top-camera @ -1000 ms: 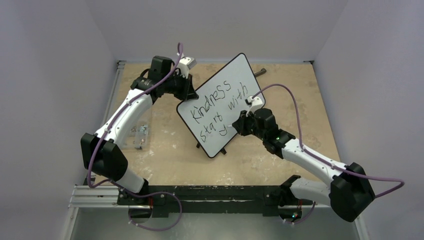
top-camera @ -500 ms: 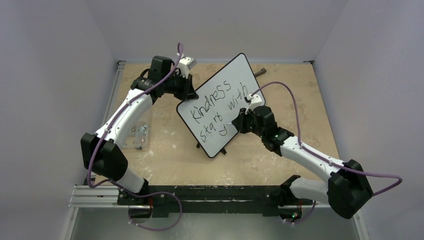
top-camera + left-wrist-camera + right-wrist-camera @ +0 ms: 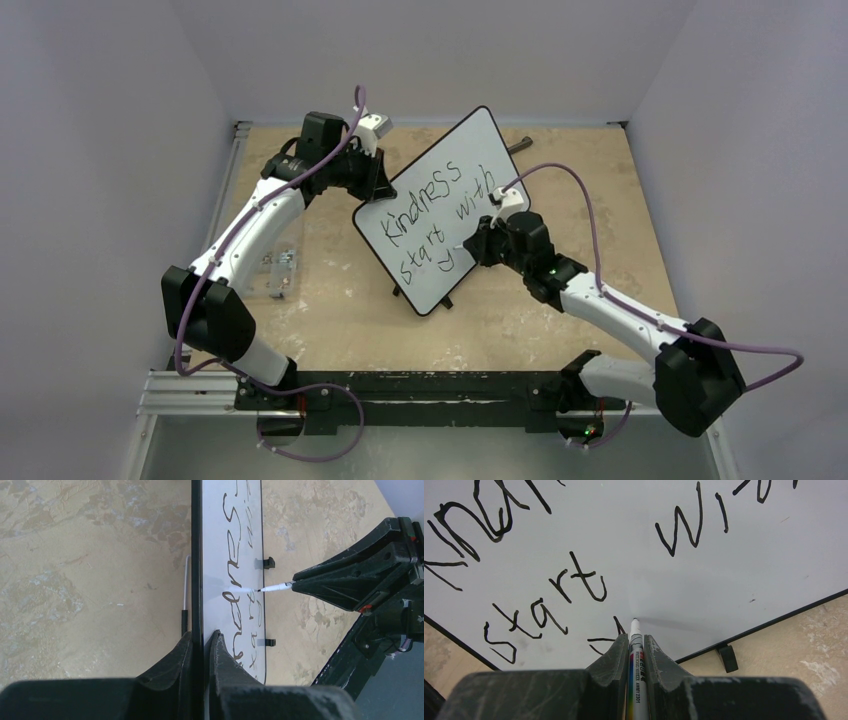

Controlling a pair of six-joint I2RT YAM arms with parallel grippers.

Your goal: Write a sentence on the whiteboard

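The whiteboard (image 3: 480, 140) stands tilted on the table, turned diagonally. The sentence (image 3: 430, 212) on it reads "Kindness start with" in black, and a short fresh stroke (image 3: 606, 639) lies below "start". My left gripper (image 3: 372, 186) is shut on the board's far-left rim, one finger on each face (image 3: 202, 635). My right gripper (image 3: 472, 245) is shut on a white marker (image 3: 636, 680). The marker's tip (image 3: 634, 620) meets the whiteboard (image 3: 724, 580) just right of that stroke. In the left wrist view the marker (image 3: 272, 587) touches the whiteboard (image 3: 212, 555) edge-on.
Small black feet (image 3: 727, 658) hold the board's lower rim off the tan table (image 3: 330, 310). A dark object (image 3: 518, 146) lies behind the board. A clear plastic box of small parts sits at the table's left. An aluminium rail (image 3: 400, 385) runs along the near edge; walls close in on three sides.
My right gripper with the marker has shifted slightly, and the stroke below "start" has grown. The left arm and the board have stayed still.
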